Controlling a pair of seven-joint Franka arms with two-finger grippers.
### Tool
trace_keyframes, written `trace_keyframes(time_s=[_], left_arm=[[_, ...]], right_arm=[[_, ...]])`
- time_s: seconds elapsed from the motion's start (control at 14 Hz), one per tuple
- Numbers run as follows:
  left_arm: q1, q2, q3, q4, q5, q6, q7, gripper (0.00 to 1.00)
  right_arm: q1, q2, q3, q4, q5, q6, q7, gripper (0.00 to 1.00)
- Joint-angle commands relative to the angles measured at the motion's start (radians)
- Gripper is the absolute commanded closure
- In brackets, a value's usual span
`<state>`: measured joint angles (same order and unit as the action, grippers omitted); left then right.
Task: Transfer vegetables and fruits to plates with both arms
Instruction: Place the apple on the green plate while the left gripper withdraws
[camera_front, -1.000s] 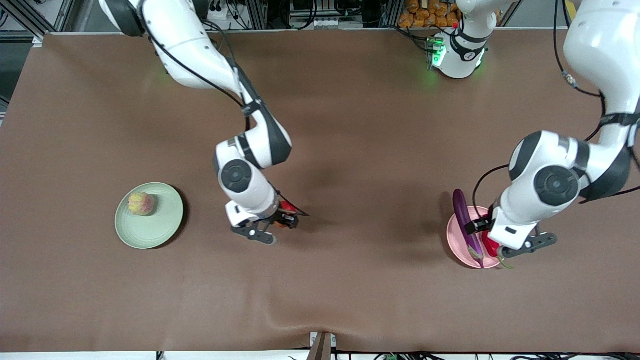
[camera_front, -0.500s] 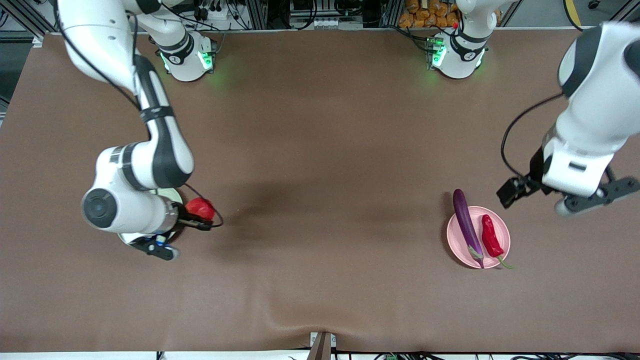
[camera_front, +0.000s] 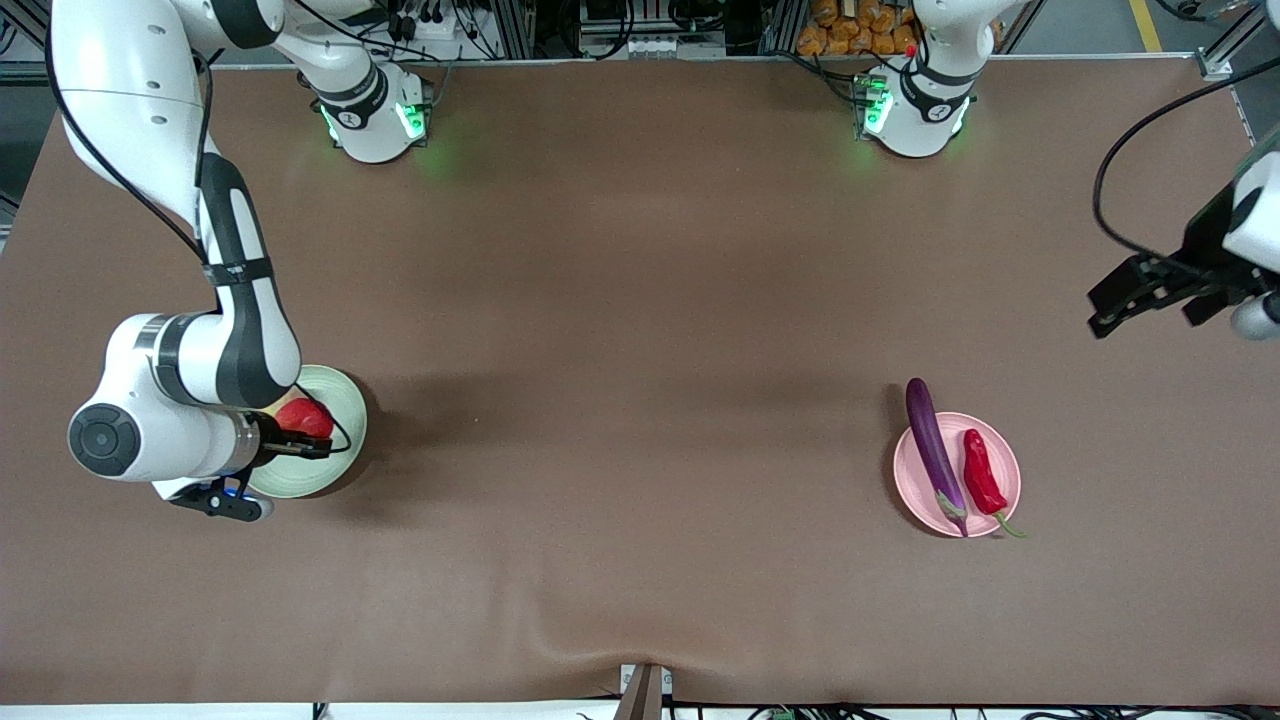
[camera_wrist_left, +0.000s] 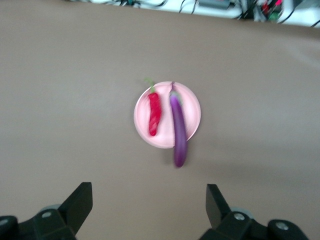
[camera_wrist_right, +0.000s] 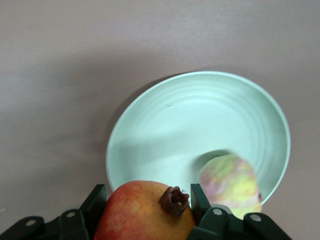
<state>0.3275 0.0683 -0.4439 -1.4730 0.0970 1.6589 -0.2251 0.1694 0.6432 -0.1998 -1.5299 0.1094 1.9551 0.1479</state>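
My right gripper (camera_wrist_right: 145, 220) is clamped on the pomegranate (camera_wrist_right: 145, 212), one finger on each side of it, its dark crown pointing up toward my wrist camera. I hold it in the air over the green plate (camera_wrist_right: 200, 120), above roughly the middle of the plate. That is the relation my coming move turns on: as I judge it, the plate is straight below the fruit, so the drop is down rather than sideways.

The peach (camera_wrist_right: 231, 186) already sits on the same plate, just beside the spot under my fingers, and it is the only thing in my way. I reckon I should come down on the bare part of the plate so the pomegranate does not land on the peach or roll into it. Being round, it may wander once I let go.

Well apart, toward the left arm's end of the table, the pink plate (camera_front: 1005, 470) carries the eggplant (camera_front: 933, 450) and the chili pepper (camera_front: 981, 474) side by side, the eggplant's blunt end overhanging the rim. My left gripper (camera_front: 1150, 292) hangs above the bare table near there, released and empty, waiting.
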Motion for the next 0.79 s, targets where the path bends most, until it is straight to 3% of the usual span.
trace_keyframes(time_s=[0.0,0.07,0.14,0.29,0.5,0.71], left_arm=[[-0.291,-0.068,0.288,-0.023,-0.022,-0.083,0.030,0.00],[-0.339,-0.068,0.336,-0.021,-0.032,-0.123,0.027,0.00],[-0.343,-0.068,0.344,-0.023,-0.045,-0.133,0.027,0.00],[-0.343,-0.070,0.347,-0.024,-0.049,-0.137,0.027,0.00],[-0.338,-0.071,0.343,-0.023,-0.066,-0.134,0.027,0.00],[-0.331,-0.077,0.344,-0.013,-0.091,-0.133,0.039,0.00]], right_arm=[[-0.034,-0.003,0.022,-0.096,-0.030,0.106,-0.063,0.74],[-0.036,-0.003,0.022,-0.114,-0.030,0.131,-0.064,0.67],[-0.036,-0.003,0.022,-0.116,-0.030,0.134,-0.064,0.48],[-0.037,-0.008,0.023,-0.115,-0.028,0.133,-0.064,0.00],[-0.036,-0.054,0.023,-0.102,-0.028,0.119,-0.065,0.00],[-0.050,-0.186,0.023,-0.102,-0.028,0.016,-0.065,0.00]])
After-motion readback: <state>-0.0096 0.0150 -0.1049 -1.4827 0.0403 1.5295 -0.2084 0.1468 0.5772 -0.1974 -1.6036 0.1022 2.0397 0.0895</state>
